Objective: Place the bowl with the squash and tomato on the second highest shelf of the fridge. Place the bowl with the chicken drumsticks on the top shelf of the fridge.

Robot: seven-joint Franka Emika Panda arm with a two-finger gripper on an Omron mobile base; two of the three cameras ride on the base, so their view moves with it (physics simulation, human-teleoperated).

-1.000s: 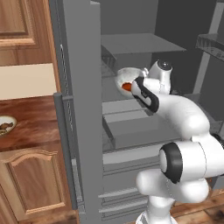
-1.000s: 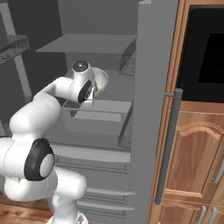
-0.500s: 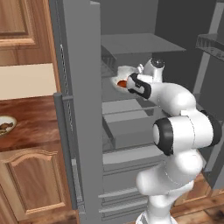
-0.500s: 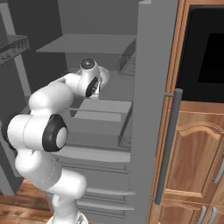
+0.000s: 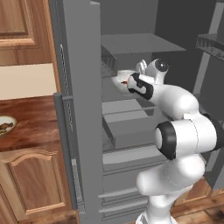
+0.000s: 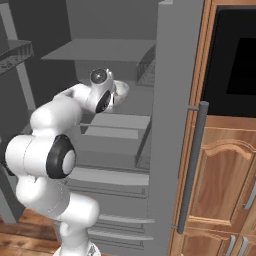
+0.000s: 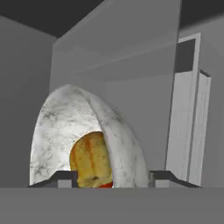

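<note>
The bowl with the squash and tomato [image 5: 120,77] rests on the second highest shelf inside the open fridge [image 5: 78,113]. In the hand view its white rim [image 7: 118,131] passes between my gripper [image 7: 114,177] fingers, which stand apart from it, open. The yellow squash [image 7: 91,158] lies inside the bowl, and the red tomato [image 5: 126,82] peeks out beside my hand. From the right, the bowl [image 6: 120,90] shows just past my wrist. The bowl with the chicken drumsticks [image 5: 5,124] sits on the wooden counter far left.
The top shelf [image 5: 140,43] hangs close above the bowl. A grey drawer [image 5: 131,124] juts out below it. The fridge door [image 6: 175,125] with its long handle [image 6: 192,165] stands to the right. Wooden cabinets [image 5: 26,175] lie under the counter.
My arm has reached deeper into the fridge, carrying the white bowl onto the shelf. My jaws, shut on the rim before, have spread apart.
</note>
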